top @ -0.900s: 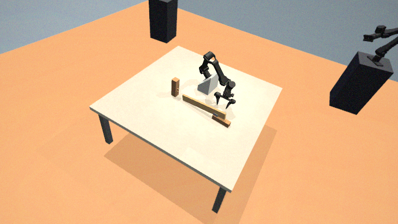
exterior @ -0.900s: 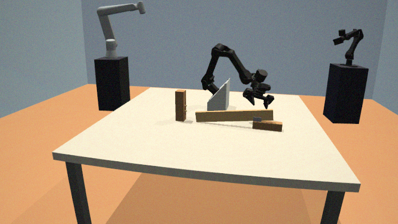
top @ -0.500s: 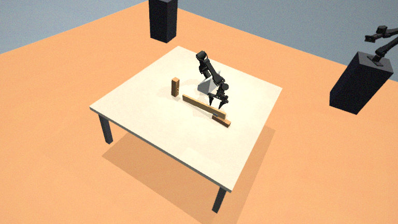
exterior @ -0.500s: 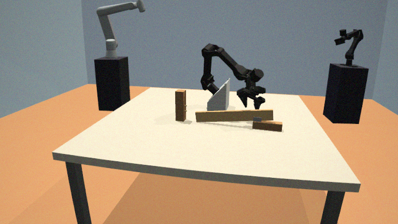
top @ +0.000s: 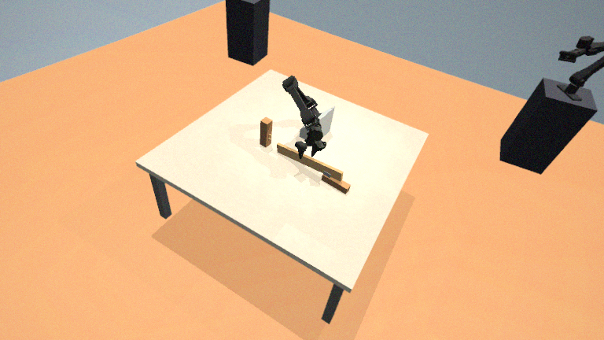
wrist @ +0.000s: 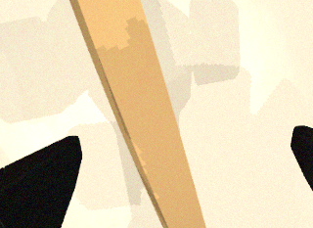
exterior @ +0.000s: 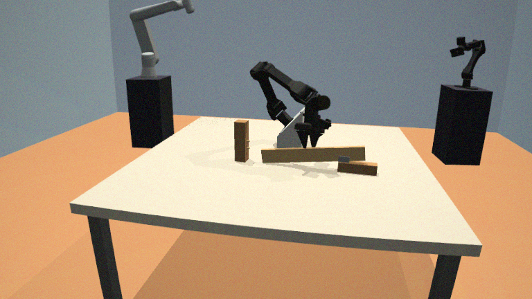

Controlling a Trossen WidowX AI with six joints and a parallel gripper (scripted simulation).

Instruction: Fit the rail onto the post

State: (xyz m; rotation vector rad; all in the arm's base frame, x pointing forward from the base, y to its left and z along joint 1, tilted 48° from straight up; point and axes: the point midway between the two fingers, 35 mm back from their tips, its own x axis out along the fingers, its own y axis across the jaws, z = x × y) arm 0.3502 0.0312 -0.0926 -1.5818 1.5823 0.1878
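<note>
The post (exterior: 241,140) stands upright on the table (exterior: 219,205), its two pegs (exterior: 249,144) facing the rail (exterior: 312,153). The rail's near end lies on the table just beside the post, apart from the pegs. The claw (exterior: 309,139) hangs directly above the rail, pointing down, fingers spread wide on either side, gripping nothing. The rail's far end rests in the bracket (exterior: 343,158) on the footboard block (exterior: 357,167).

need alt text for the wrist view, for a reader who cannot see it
A long wooden bed rail runs diagonally from the top left to the bottom centre, lying between two wide-open black fingers at the lower left and right edges. Below it is a pale table top with soft grey shadows.
</note>
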